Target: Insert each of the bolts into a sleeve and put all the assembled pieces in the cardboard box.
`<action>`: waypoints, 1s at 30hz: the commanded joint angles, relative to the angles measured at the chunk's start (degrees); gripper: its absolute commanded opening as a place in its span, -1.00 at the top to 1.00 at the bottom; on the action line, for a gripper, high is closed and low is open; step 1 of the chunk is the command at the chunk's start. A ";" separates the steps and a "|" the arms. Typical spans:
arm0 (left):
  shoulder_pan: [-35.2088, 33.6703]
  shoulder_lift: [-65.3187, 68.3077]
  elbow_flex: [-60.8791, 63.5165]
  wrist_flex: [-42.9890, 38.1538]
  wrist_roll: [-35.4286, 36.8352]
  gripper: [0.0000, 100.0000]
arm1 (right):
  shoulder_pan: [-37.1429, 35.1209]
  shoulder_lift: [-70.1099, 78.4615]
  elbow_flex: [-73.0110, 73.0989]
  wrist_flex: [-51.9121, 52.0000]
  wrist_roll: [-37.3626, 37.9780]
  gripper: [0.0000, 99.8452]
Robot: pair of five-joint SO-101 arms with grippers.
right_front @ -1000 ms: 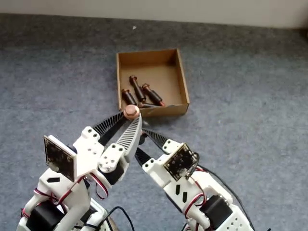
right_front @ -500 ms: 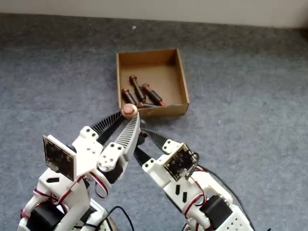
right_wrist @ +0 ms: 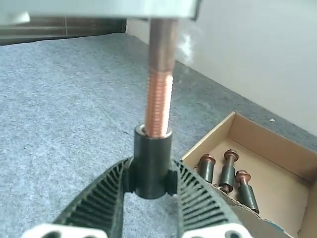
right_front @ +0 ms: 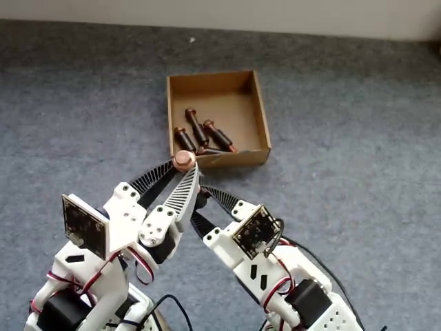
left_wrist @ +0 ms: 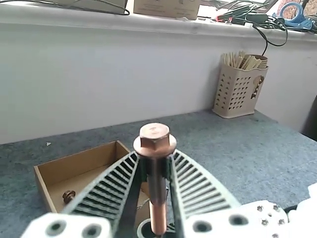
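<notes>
left gripper [right_front: 180,168]: hovering just on the near side of the cardboard box [right_front: 260,114]. Its ribbed fingers [left_wrist: 116,191] are clamping the bolt [left_wrist: 154,140] from both sides, just under the head.
bolt: standing upright in that grip, hexagonal head on top. Its copper-coloured threaded end is pointing down and meeting the open top of the sleeve [right_wrist: 151,157]. How far it is going in cannot be told.
sleeve: a dark cylinder, standing upright directly beneath the bolt and sharing its axis.
right gripper [right_wrist: 151,171]: sitting below and slightly right of the left gripper. Its ribbed fingers [right_wrist: 101,206] are pinching the sleeve around its lower half.
cardboard box: lying open on the grey carpet [right_front: 358,138], beyond both grippers and a little to their right. Its near wall is lying just past the bolt's head.
assembled pieces [right_front: 196,128]: three are lying side by side in the near left part of the box, heads pointing toward the far side, and a fourth is lying crosswise along the near wall.
basket [left_wrist: 240,91]: standing at the far right against the pale wall, holding a bundle of pale sticks.
change: against the high view of one second ago, the bolt's head is sitting slightly farther left, and the left gripper is shifting with it. The right arm is staying still, keeping the sleeve under the bolt. The cardboard box and the four assembled pieces are staying where they were.
</notes>
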 commanded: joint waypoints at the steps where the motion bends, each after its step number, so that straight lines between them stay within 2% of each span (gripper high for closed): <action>1: -0.84 0.22 0.13 1.14 -0.79 0.99 | 0.13 -1.10 -1.10 -1.80 0.44 0.99; 14: -3.82 0.22 0.22 1.23 -0.53 0.99 | 0.13 -1.10 -3.65 -1.80 0.44 0.99; 21: 0.92 0.22 0.22 3.69 -0.97 0.99 | 1.89 -1.10 -3.91 -1.89 0.44 0.99; 30: 0.75 0.22 1.01 3.25 -0.97 0.98 | 4.70 -1.10 -6.99 -5.05 0.35 0.99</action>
